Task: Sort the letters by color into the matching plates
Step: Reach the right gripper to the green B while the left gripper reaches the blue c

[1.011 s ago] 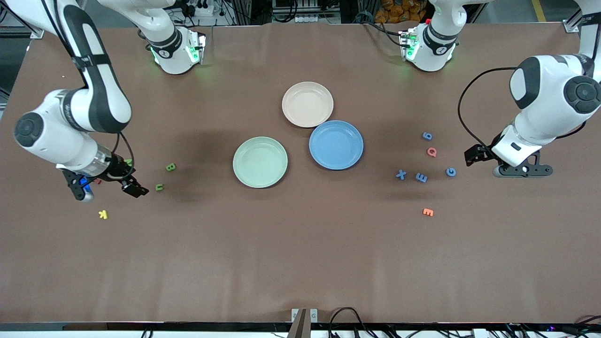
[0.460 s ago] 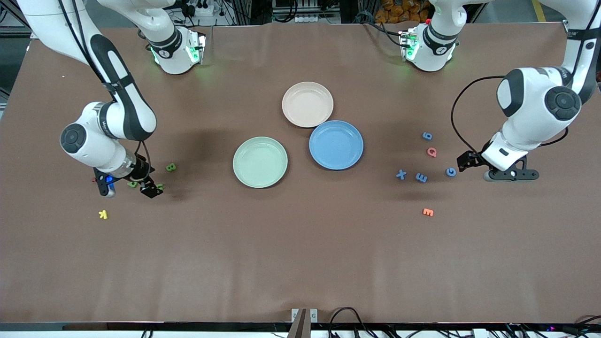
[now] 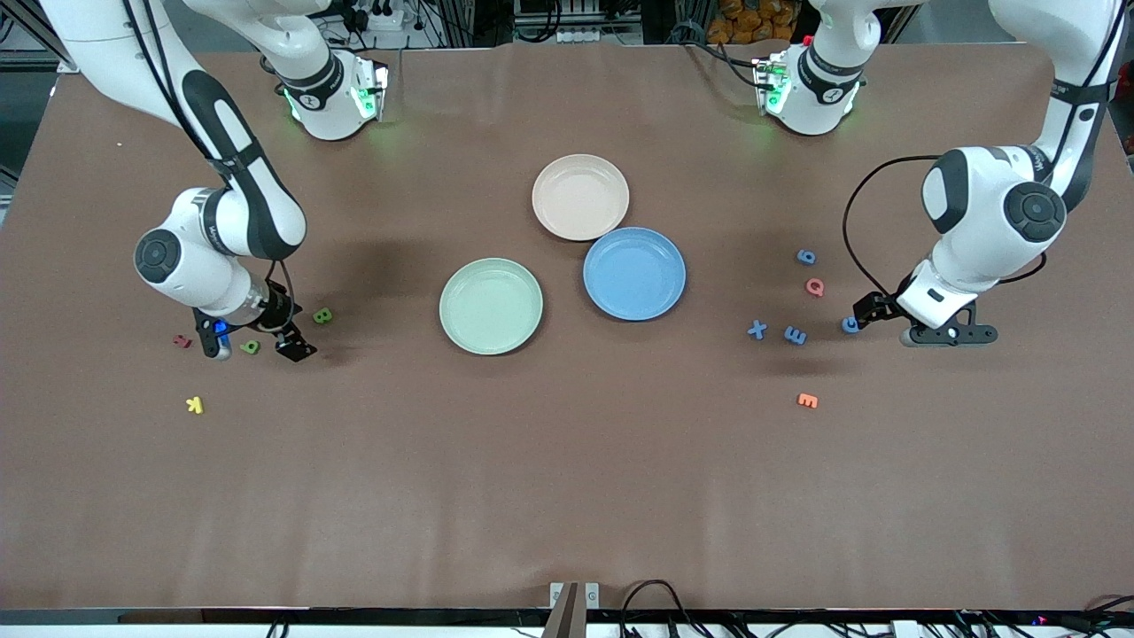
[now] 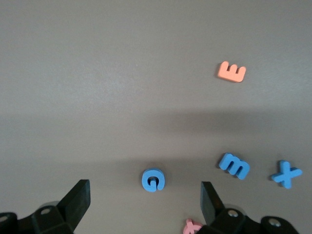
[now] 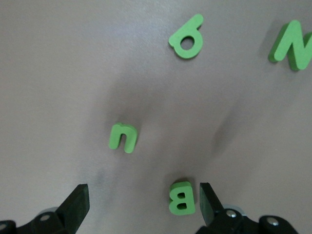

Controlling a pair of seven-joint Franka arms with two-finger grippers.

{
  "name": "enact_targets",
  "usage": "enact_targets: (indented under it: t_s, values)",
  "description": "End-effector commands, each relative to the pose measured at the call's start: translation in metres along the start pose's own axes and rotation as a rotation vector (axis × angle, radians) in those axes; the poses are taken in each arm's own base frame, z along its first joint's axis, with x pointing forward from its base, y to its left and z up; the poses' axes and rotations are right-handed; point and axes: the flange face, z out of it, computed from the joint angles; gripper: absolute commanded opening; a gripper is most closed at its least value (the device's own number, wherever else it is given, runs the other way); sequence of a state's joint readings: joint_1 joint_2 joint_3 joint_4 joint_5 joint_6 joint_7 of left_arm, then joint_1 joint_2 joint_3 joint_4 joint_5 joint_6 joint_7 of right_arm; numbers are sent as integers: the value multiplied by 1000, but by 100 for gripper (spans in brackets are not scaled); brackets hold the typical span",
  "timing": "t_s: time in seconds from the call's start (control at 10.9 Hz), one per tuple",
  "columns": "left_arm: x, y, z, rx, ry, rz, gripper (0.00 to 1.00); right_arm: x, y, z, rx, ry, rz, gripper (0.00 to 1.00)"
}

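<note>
The right gripper [image 3: 262, 341] hangs low over the green letters at the right arm's end of the table, its fingers spread wide and holding nothing. In the right wrist view a green "n" [image 5: 123, 137] lies on the table between the fingertips, a green "B" [image 5: 181, 198] just beside one finger, with a green "9" [image 5: 186, 44] and a green "N" [image 5: 290, 46] farther off. A red letter [image 3: 182, 340] and a yellow letter [image 3: 195, 405] lie nearby.

The left gripper [image 3: 886, 321] hangs low over the blue letters at the left arm's end, fingers also wide apart and empty. In its wrist view a blue "G" [image 4: 153, 180] sits between the fingertips. A blue "E" [image 3: 796, 335], a blue "X" [image 3: 757, 330] and a blue "6" [image 3: 805, 257] lie near it, along with a red "Q" [image 3: 815, 286] and an orange "E" [image 3: 807, 400].

The pale green plate [image 3: 491, 306] and the blue plate [image 3: 634, 273] sit mid-table, both holding no letters, with a beige plate [image 3: 580, 197] touching the blue one.
</note>
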State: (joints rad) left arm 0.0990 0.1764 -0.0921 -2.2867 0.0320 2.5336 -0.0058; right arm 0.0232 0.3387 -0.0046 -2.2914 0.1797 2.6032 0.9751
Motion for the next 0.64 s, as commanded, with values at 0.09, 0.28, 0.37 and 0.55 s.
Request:
enact_targets:
  t_s: [0.09,0.28,0.37,0.55]
  values:
    - [-11,-10,28,4,1,-27,100,-16,14,11,1,-1,16,100]
    - [-14,-9,38,1,-19,-24,100,-22,14,14,-5,-2,6,100]
    - [-15,-10,42,1,-25,-22,96,-24,14,18,-10,-4,0,100]
    - [-18,-8,50,-1,-42,-17,87,-28,14,22,-18,-7,-7,100]
